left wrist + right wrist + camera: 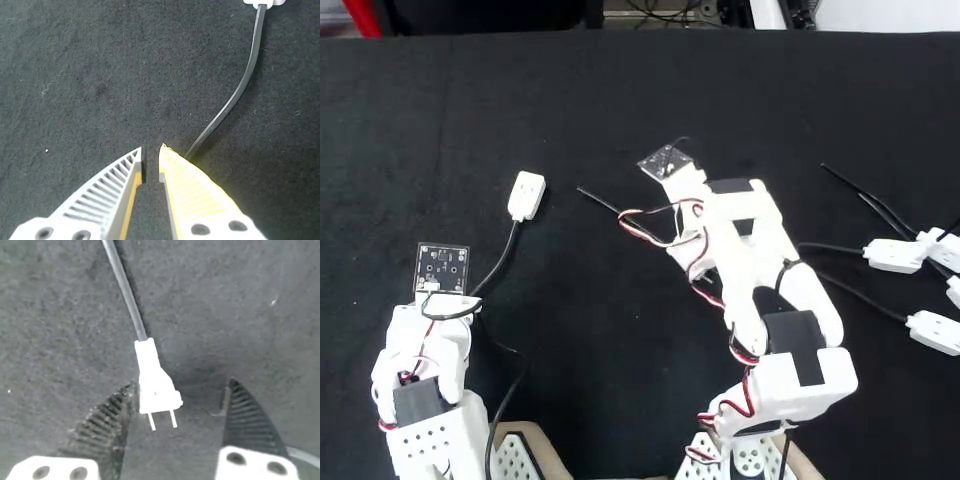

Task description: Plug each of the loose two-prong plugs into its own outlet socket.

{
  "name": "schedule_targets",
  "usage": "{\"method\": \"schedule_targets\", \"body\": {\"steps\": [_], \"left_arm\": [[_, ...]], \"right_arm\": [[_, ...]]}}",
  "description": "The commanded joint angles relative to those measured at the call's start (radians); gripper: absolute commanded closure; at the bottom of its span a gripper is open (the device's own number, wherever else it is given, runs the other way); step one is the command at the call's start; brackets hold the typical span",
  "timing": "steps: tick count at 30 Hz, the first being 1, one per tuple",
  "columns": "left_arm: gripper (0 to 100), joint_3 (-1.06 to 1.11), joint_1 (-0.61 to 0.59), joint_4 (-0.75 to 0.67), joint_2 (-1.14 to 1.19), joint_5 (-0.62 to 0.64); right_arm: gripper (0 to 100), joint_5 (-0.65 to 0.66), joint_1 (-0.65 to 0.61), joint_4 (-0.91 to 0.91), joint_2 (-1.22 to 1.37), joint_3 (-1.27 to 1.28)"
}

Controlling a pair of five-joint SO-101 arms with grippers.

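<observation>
Near the table's (pixel 570 80) middle, the right gripper (pixel 180 386) straddles a loose plug (pixel 156 390), jaws apart; grasping seems the step, needing a square close on its body.

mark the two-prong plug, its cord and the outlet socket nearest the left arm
two-prong plug (pixel 156 387), right wrist view, middle of its white body
cord (pixel 124 290), right wrist view, black stretch past the plug
outlet socket (pixel 527 195), high view, centre of white housing

- I see a plain black cloth (pixel 620 90);
- plug (pixel 156 385) white, its cable (pixel 125 290) black;
- left gripper (pixel 151 150): one ribbed finger white, the other yellow;
- right gripper (pixel 181 384): ribbed fingers black;
- my arms (pixel 760 260) white, their wires (pixel 645 225) red.
</observation>
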Motion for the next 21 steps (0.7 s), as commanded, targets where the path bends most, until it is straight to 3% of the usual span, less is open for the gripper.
{"method": "schedule_targets", "body": {"steps": [1, 3, 14, 21], "left_arm": [[93, 0.019, 0.002, -0.011, -0.005, -0.005], [93, 0.019, 0.004, -0.011, -0.005, -0.005], [93, 0.021, 0.005, -0.011, -0.005, -0.005], [93, 0.021, 0.005, -0.011, -0.005, -0.005]], "right_arm": [[86.8, 0.055, 0.011, 0.011, -0.033, -0.064], [93.5, 0.084, 0.012, 0.011, -0.033, -0.067], [92.0, 0.195, 0.029, 0.012, -0.031, -0.064], [91.7, 0.187, 0.002, 0.018, 0.031, -0.048]]}}
